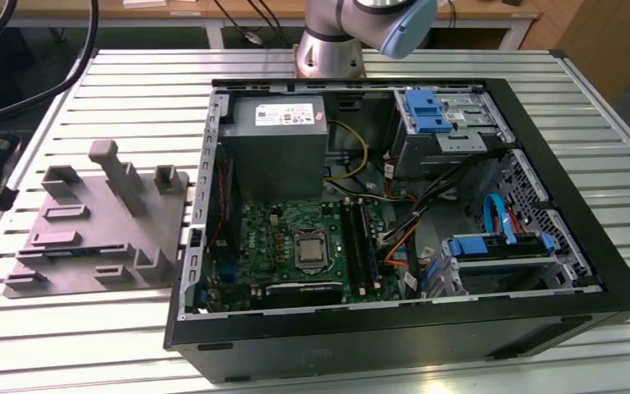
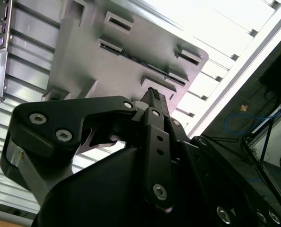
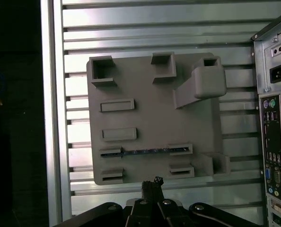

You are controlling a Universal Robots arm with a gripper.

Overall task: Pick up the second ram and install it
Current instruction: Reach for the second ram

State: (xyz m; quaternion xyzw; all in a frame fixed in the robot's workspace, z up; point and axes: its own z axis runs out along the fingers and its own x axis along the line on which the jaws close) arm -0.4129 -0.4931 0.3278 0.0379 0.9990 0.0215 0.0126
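In the grey holder (image 3: 150, 118), the second ram (image 3: 145, 151) lies near the hand (image 3: 152, 182).

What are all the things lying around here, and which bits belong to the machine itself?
table: one, silver, slatted, under everything.
computer case: one, black, open, on the table.
motherboard: one, green, inside the case.
power supply: one, grey, inside the case.
holder block: one, grey, on the table beside the case, at the exterior view's left.
second ram: one, dark, on edge in a holder block slot.
arm: one, grey, at the table's far edge.
gripper: one, black, shut, empty, above the holder block.
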